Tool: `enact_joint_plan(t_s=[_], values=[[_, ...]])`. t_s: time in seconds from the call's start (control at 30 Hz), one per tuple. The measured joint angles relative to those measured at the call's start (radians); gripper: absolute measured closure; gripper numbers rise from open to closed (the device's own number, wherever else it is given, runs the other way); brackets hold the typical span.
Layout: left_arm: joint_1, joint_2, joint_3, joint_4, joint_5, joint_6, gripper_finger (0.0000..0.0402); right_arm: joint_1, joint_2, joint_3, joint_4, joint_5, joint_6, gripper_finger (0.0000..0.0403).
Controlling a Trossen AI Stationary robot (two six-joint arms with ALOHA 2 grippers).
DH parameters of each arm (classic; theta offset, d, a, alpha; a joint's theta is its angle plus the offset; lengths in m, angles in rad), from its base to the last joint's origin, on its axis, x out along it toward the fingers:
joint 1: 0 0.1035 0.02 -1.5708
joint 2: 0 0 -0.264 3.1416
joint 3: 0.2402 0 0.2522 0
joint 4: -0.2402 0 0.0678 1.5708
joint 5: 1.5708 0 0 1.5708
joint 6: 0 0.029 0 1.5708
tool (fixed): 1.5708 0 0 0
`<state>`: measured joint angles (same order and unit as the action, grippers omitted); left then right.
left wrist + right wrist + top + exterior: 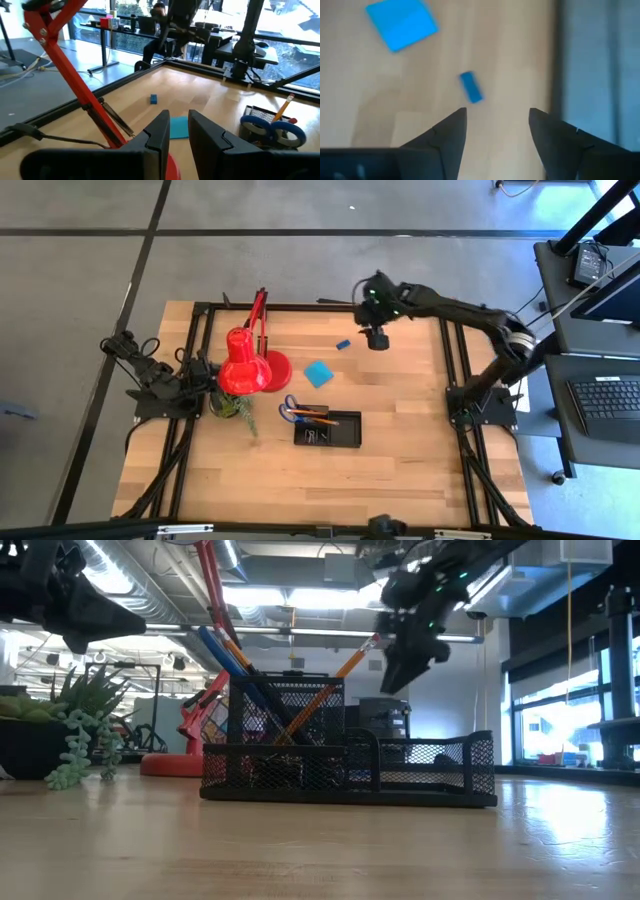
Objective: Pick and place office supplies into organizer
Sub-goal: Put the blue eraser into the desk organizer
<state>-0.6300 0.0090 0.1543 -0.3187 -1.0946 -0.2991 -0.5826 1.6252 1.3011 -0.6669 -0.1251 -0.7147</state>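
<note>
No brand, label or writing can be read on anything here. On the wooden table [400, 470] lie one small blue eraser [342, 344] toward the far side and one light-blue square note pad [318, 373] nearer the middle, well apart from each other. One black mesh organizer [328, 429] sits nearer the front, right of the one green potted plant [232, 406]. In its left end stand one pair of blue-handled scissors [272, 131] and at least one orange pencil [318, 697]; other items inside are too small to count. One red desk lamp [245, 363] stands left of the note pad.

The right gripper [497, 122] hangs above the far part of the table, just right of the eraser, its jaws spread and empty. The left gripper [178, 130] waits at the table's left edge beside the lamp, jaws parted by a narrow gap with nothing between them.
</note>
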Motion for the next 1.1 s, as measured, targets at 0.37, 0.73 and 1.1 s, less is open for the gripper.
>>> enact_joint_plan(t_s=[0.37,0.73,1.1], values=[[0.0,0.0,0.0,0.0,-0.011,0.085,0.0338,-0.025,0.302,0.206,-0.078,-0.141,-0.155,0.0187],[0.0,0.0,0.0,-0.036,-0.011,0.085,0.0335,-0.025,0.411,0.217,-0.082,-0.15,-0.159,0.0187],[0.0,0.0,0.0,-0.049,-0.01,0.085,0.0335,-0.024,0.488,0.217,-0.026,-0.131,-0.158,0.0187]])
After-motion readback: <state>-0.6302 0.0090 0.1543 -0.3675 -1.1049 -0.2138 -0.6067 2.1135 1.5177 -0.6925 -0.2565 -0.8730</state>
